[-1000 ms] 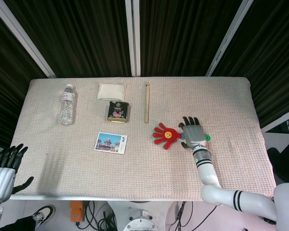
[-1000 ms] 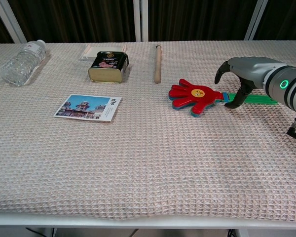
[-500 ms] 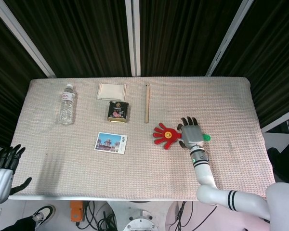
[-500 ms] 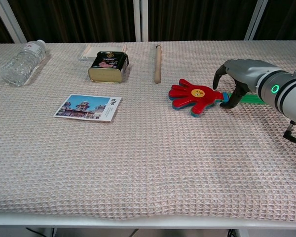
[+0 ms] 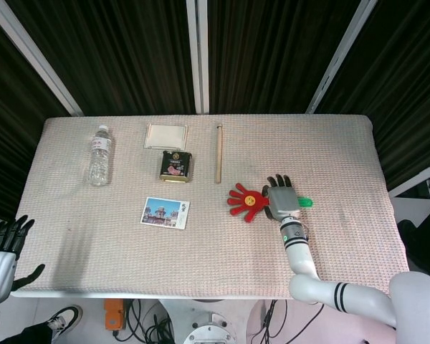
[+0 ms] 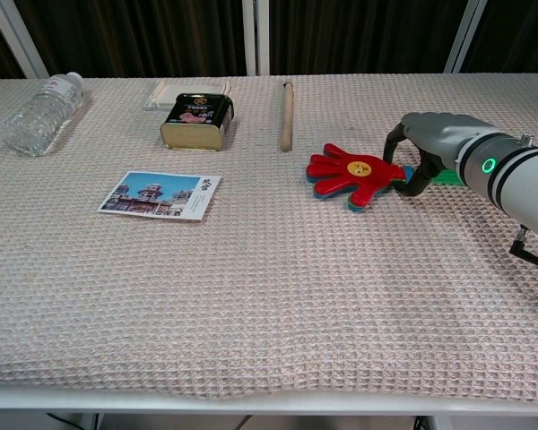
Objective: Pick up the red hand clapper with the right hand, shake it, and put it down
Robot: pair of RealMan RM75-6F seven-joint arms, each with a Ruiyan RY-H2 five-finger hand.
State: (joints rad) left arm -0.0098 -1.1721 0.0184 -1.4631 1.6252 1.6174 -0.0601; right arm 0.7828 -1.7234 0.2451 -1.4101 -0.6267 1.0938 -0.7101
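Head view: red hand clapper (image 5: 246,201) flat on the table (image 5: 344,158), right of centre, palm end toward the postcard (image 5: 165,213), green handle (image 5: 303,203) poking out beyond the right hand (image 5: 282,201). Right hand draped over the handle where it joins the red palm, fingers pointing away from the robot; grip itself hidden from above. Left hand (image 5: 5,251) off the near-left table edge, fingers apart, holding nothing. Chest view: right hand (image 6: 428,150) arched over the handle (image 6: 446,176), fingers (image 6: 416,179) curled down with tips at or just beside the handle near the clapper (image 6: 353,172). Cannot tell whether clamped or merely closing round it; clapper not yet lifted off the cloth. Judged as the grasp step of the pick-up. Next move likely calls for closing firmly on the handle, then raising clear of the table before any shaking.
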